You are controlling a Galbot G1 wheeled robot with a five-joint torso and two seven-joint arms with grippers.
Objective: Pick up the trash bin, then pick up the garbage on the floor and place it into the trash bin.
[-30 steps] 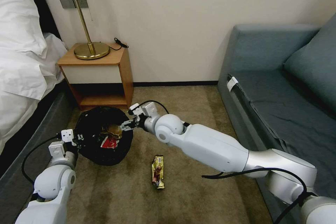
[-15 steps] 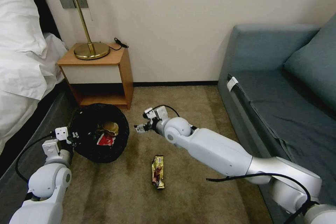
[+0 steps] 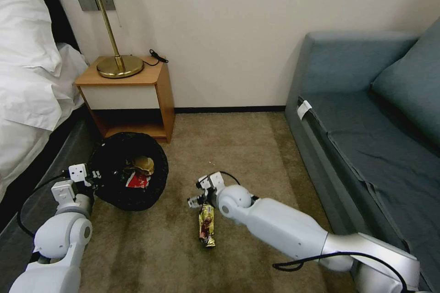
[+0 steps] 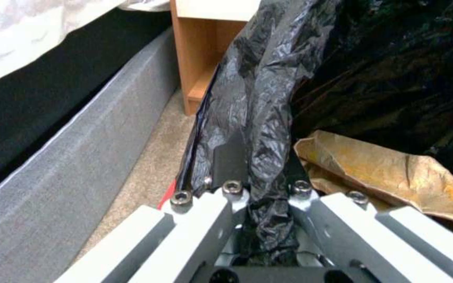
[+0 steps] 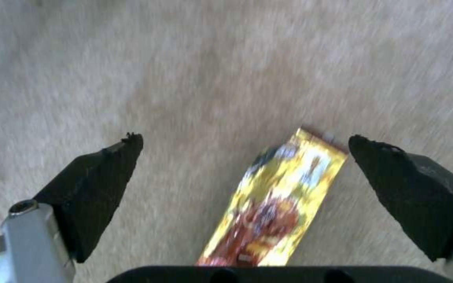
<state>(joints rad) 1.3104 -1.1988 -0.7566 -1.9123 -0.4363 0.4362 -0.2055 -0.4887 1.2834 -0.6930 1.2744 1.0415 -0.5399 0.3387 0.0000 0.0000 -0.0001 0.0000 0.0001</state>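
One piece of garbage is left on the carpet that I can see from my head: the gold-brown snack wrapper (image 3: 206, 225), lying flat in the open floor between the bed and the sofa. My right gripper (image 3: 198, 199) hangs at the wrapper's far end, just above it. My left gripper (image 3: 94, 177) holds the trash bin (image 3: 128, 171) by its near rim, off to my left in front of the nightstand (image 3: 133, 100). Inside the black liner lie the red-white wrapper (image 3: 137, 180) and the crumpled brown paper (image 3: 143, 165), so I judge those two done; whether a bottle is in there too I cannot tell.

From my left wrist, my fingers are pinching the bag-covered rim of the bin, black plastic bunched between them, and the brown paper sits just inside.

From my right wrist, my fingers (image 5: 98, 184) are spread wide and empty, and the snack wrapper lies on the carpet between them, nearer one fingertip than the other, not yet touched. As I judge it, gripping this wrapper and dropping it in the bin is what remains.
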